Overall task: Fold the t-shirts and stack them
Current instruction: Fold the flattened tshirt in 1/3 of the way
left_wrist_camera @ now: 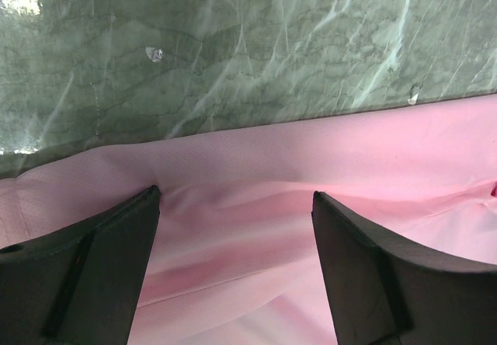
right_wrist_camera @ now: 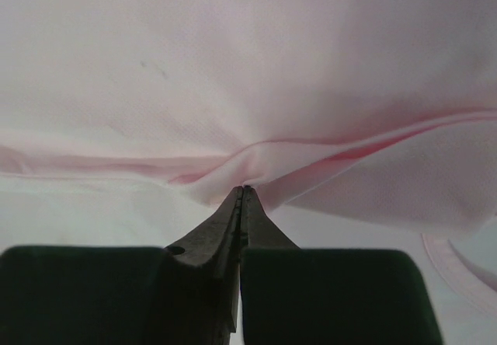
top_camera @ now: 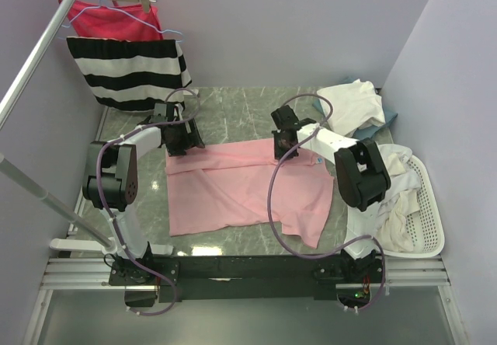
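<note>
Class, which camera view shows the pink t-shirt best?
Top external: nearly the whole pink t-shirt, spread on the table. Left wrist shows only its edge beneath the open left gripper; right wrist, a fold pinched in the shut right gripper.

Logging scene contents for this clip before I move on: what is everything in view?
pink t-shirt: one, light pink, spread at table centre
cream-white t-shirts: count unclear, heaped at far right and over the basket
blue t-shirt: one, blue, under the far-right heap
striped garment: one, black and white, hanging far left
magenta-red garment: one, hanging behind it
basket: one, white, right edge
table: one, green marble
left gripper: open, over the pink t-shirt
right gripper: shut on a pink fold
</note>
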`<act>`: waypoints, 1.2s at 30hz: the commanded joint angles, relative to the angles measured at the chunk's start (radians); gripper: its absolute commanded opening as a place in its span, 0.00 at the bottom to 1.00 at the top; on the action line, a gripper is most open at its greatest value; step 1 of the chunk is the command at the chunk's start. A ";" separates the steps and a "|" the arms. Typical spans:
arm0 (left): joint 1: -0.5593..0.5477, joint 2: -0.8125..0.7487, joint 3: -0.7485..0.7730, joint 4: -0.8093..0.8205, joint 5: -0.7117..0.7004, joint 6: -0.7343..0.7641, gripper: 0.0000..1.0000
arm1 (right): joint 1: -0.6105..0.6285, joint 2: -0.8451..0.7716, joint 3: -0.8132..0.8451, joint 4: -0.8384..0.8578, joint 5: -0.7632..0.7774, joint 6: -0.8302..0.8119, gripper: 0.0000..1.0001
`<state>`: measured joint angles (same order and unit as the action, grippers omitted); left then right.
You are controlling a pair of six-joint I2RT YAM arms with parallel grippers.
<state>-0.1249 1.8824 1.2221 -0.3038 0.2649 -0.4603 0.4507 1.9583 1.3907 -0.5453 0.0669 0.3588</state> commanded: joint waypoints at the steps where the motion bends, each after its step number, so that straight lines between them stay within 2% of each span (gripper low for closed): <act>1: -0.010 0.006 0.031 0.005 0.011 0.017 0.84 | -0.003 -0.130 -0.059 0.024 -0.016 0.012 0.00; 12: -0.028 0.024 0.031 0.011 0.025 0.015 0.84 | 0.060 -0.256 -0.240 0.001 -0.033 0.113 0.00; 13: -0.030 0.026 0.033 0.011 0.023 0.015 0.84 | 0.066 -0.256 -0.255 0.001 -0.048 0.123 0.07; 15: -0.035 0.030 0.034 0.006 0.020 0.017 0.84 | 0.085 -0.253 -0.266 0.011 -0.064 0.144 0.08; 16: -0.036 0.032 0.036 0.005 0.019 0.017 0.84 | 0.089 -0.251 -0.269 0.011 -0.109 0.149 0.13; 17: -0.038 0.035 0.039 0.002 0.016 0.018 0.84 | 0.092 -0.251 -0.265 -0.004 -0.119 0.154 0.22; 18: -0.038 0.037 0.042 -0.004 0.014 0.018 0.84 | 0.098 -0.263 -0.262 -0.010 -0.116 0.157 0.24; 19: -0.038 0.035 0.042 -0.006 0.007 0.022 0.84 | 0.098 -0.275 -0.257 -0.019 -0.105 0.158 0.27; 20: -0.038 0.035 0.043 -0.008 0.002 0.023 0.84 | 0.098 -0.289 -0.251 -0.037 -0.070 0.155 0.40; 25: -0.038 0.038 0.047 -0.012 -0.004 0.022 0.84 | 0.080 -0.364 -0.182 -0.090 0.085 0.124 0.53; 30: -0.038 0.015 0.036 0.003 -0.015 0.023 0.83 | -0.015 -0.325 -0.170 -0.022 0.137 0.098 0.56; 36: -0.038 -0.040 0.005 0.049 -0.029 0.020 0.83 | -0.159 -0.178 -0.131 0.073 0.039 0.083 0.54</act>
<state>-0.1566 1.9068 1.2434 -0.2951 0.2626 -0.4568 0.3634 1.6901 1.2160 -0.5503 0.1314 0.4629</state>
